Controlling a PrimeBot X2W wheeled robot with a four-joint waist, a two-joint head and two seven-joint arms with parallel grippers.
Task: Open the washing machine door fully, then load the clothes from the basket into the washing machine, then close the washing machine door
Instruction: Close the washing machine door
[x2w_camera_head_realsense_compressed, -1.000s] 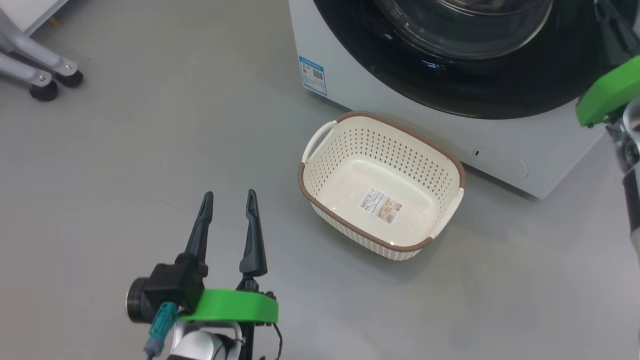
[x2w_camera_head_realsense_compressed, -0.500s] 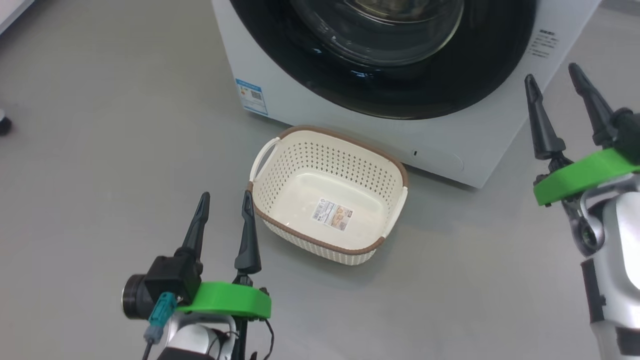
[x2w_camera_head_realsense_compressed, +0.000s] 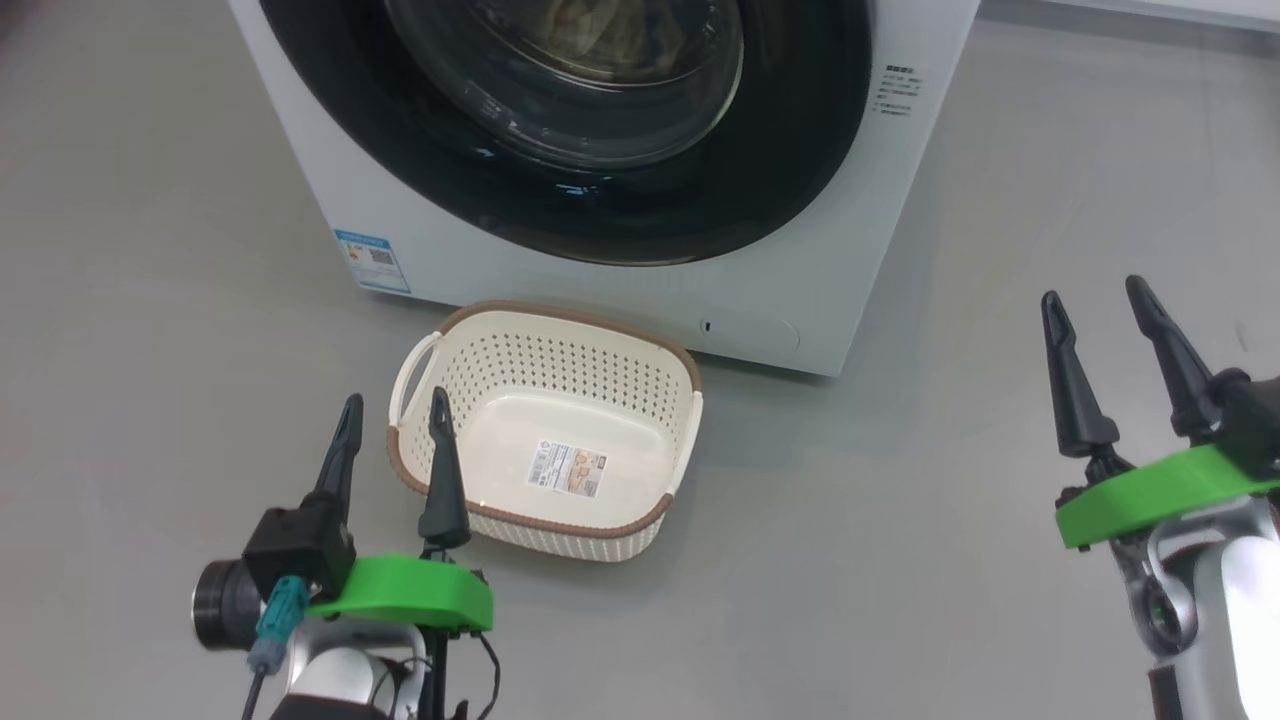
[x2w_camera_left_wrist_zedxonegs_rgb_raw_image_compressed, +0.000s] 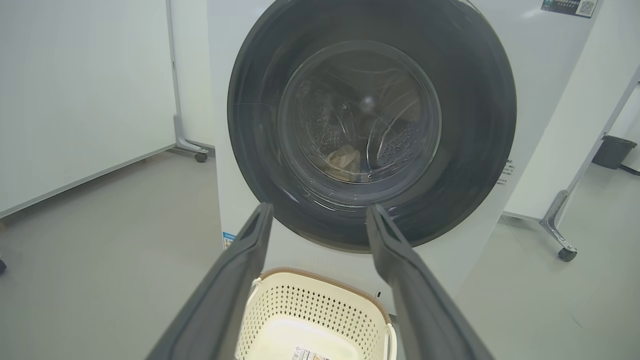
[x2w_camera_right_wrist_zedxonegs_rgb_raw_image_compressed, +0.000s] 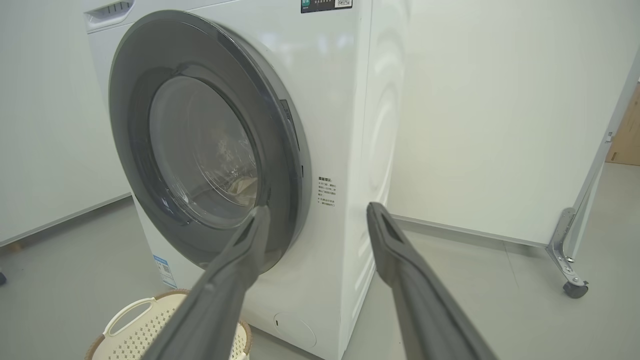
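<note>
Head view: washing machine door (x2w_camera_head_realsense_compressed: 570, 110) shut on the washing machine (x2w_camera_head_realsense_compressed: 900, 180) — clothes (x2w_camera_left_wrist_zedxonegs_rgb_raw_image_compressed: 344, 161) visible behind its glass. Cream basket (x2w_camera_head_realsense_compressed: 560, 375) on the floor (x2w_camera_head_realsense_compressed: 850, 520) just before the machine. Left end effector (x2w_camera_head_realsense_compressed: 395, 400) near the basket's left rim, right end effector (x2w_camera_head_realsense_compressed: 1092, 290) well apart — both released, fingers spread, grasping nothing.

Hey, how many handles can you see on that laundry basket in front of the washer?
2. One white handle is on the left end of the basket in the head view, the other on its right end. None seem hidden.
</note>
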